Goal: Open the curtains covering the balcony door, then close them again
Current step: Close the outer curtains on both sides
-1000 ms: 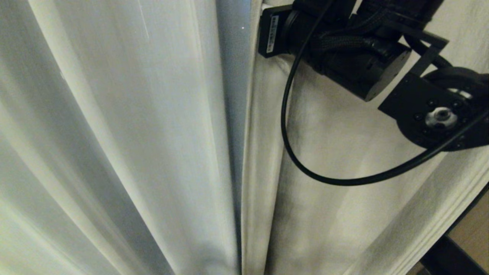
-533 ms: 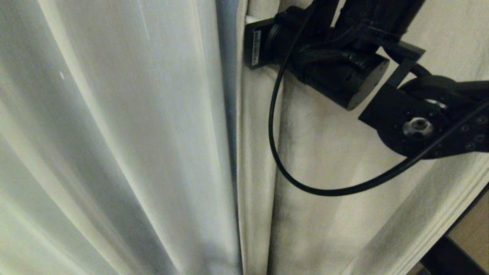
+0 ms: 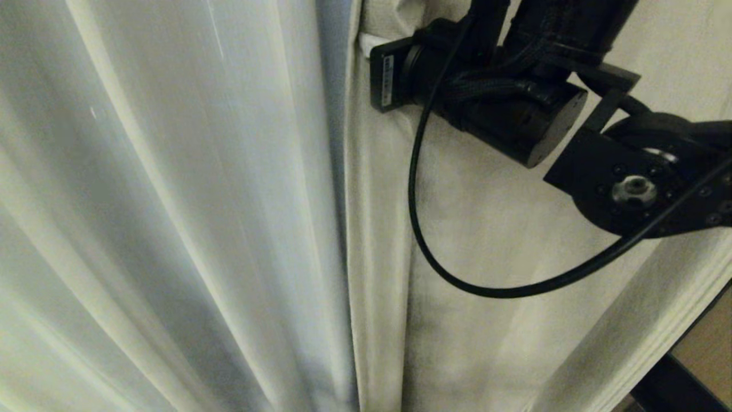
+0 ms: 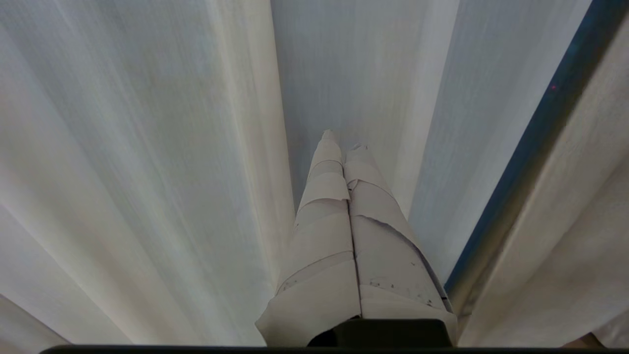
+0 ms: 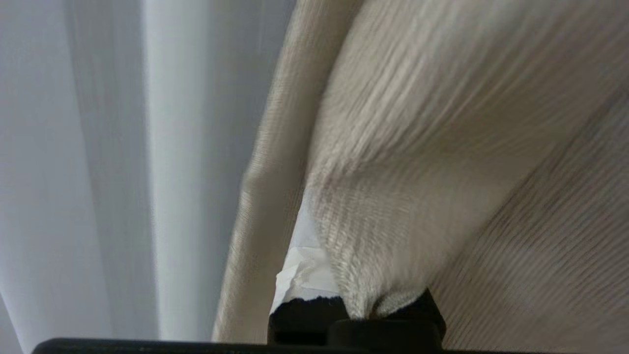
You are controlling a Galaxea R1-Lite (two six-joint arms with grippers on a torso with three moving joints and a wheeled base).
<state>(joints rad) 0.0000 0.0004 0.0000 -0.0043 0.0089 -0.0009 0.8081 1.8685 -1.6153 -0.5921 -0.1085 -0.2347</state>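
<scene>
Two cream curtains fill the head view, a left panel (image 3: 171,200) and a right panel (image 3: 486,320). Their edges nearly meet at the middle. My right arm (image 3: 503,114) reaches in from the upper right, and its gripper end is buried in the right panel's hemmed edge. In the right wrist view my right gripper (image 5: 344,290) is shut on a bunched fold of that curtain (image 5: 393,221); one taped finger (image 5: 302,270) shows beside the fabric. My left gripper (image 4: 344,142) is shut and holds nothing, pointing at the left panel's pleats (image 4: 147,172). The balcony door is hidden behind the fabric.
A thin dark-blue slit (image 4: 535,162) runs between the two panels. A black cable (image 3: 423,229) loops down from my right arm in front of the right panel. At the lower right, a dark bar (image 3: 669,383) and a strip of wooden floor (image 3: 709,355) show past the curtain.
The right panel's hemmed edge has moved left toward the left panel with my right gripper on it, and the gap between them has narrowed. The left gripper has not moved.
</scene>
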